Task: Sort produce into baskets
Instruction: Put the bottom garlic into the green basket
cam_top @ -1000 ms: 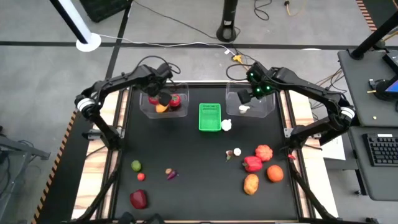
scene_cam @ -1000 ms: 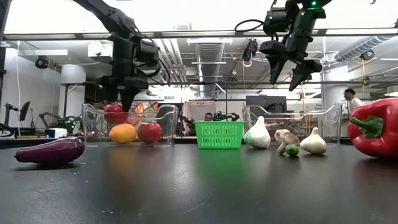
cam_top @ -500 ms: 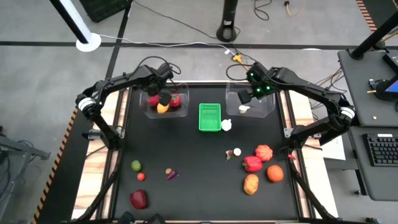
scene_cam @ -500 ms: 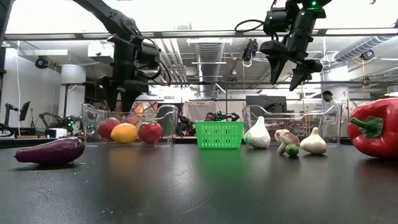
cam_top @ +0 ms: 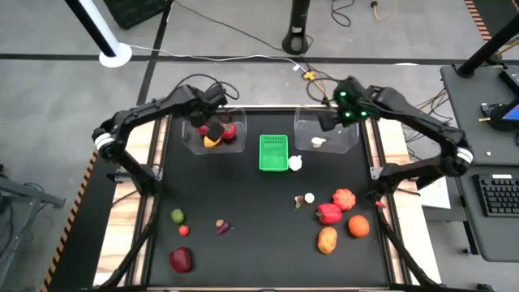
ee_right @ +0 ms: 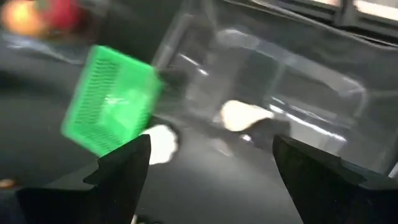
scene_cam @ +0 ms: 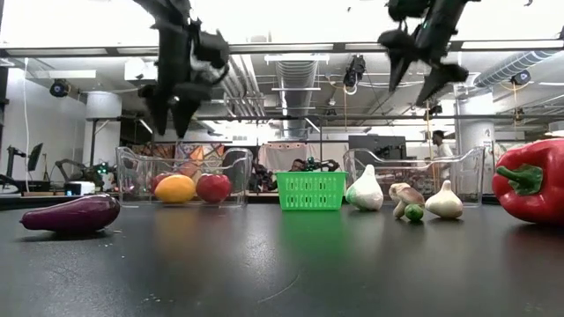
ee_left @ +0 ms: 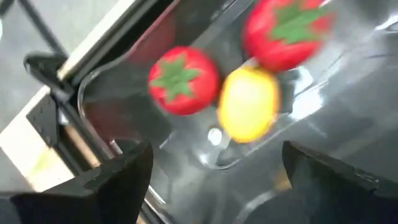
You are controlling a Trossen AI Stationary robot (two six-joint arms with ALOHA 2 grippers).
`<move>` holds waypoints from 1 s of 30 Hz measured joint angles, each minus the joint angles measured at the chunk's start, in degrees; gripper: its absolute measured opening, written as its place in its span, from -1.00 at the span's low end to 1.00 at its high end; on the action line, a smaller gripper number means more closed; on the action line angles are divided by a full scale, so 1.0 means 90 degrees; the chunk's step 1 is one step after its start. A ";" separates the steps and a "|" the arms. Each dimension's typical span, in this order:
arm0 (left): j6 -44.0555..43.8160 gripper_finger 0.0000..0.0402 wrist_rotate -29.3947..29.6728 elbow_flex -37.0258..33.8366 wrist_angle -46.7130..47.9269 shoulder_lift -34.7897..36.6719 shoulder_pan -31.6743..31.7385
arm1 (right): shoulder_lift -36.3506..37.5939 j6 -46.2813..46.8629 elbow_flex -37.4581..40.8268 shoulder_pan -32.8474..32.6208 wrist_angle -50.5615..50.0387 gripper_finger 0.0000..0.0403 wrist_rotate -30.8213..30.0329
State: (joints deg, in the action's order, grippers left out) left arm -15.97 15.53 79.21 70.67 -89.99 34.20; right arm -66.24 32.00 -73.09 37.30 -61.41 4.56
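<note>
Left clear bin (cam_top: 212, 135) holds two tomatoes and a lemon (ee_left: 249, 104) under the empty left gripper (scene_cam: 169, 110), fingers apart; right gripper (scene_cam: 421, 75), fingers apart, empty above right bin (cam_top: 326, 134); other produce on table (cam_top: 259, 243).

My left tool (scene_cam: 173, 113) has climbed clear above the left clear bin (cam_top: 212, 143); a second ago it hung down at the bin's rim. The red tomato (scene_cam: 159, 182) it carried over the bin now lies inside, beside the yellow fruit (scene_cam: 175, 188) and the other tomato (scene_cam: 212, 187). Its fingers stand spread and empty. My right tool (scene_cam: 421, 69) has also risen higher over the right clear bin (cam_top: 347, 143), and that arm has drawn back a little toward the desk's far edge.
</note>
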 joint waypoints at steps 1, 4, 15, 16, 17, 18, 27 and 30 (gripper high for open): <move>0.0018 0.66 -0.0008 0.0068 -0.0002 0.0105 -0.0154 | 0.0114 -0.0030 -0.0044 -0.0104 0.0021 0.62 0.0175; 0.0423 0.65 -0.0437 0.0171 -0.0138 0.0400 -0.0602 | 0.0362 -0.0214 -0.0091 -0.0659 0.0100 0.62 0.0734; 0.0679 0.65 -0.1454 -0.0046 -0.1695 0.1370 -0.2011 | -0.0251 0.1189 -0.0074 -0.3258 0.0032 0.62 0.0430; 0.0609 0.65 -0.1449 -0.0055 -0.1785 0.1427 -0.2085 | -0.0386 0.1354 -0.0074 -0.3428 0.0021 0.62 0.0402; 0.0543 0.65 -0.1437 -0.0059 -0.1834 0.1476 -0.2143 | -0.0537 0.1533 -0.0074 -0.3609 0.0000 0.62 0.0367; 0.0482 0.65 -0.1369 -0.0059 -0.1854 0.1513 -0.2196 | -0.0698 0.1698 -0.0074 -0.3782 -0.0033 0.62 0.0336; 0.0360 0.65 -0.0948 -0.0062 -0.1850 0.1849 -0.2366 | -0.2039 0.1638 -0.0031 -0.4532 -0.0751 0.57 0.0355; 0.0360 0.65 -0.0930 -0.0062 -0.1855 0.1874 -0.2366 | -0.2382 0.1352 0.0080 -0.4534 -0.0700 0.48 0.0371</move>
State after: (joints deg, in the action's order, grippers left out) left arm -12.73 7.16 78.65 53.97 -73.12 12.91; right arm -87.67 44.17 -72.37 -3.51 -67.71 7.90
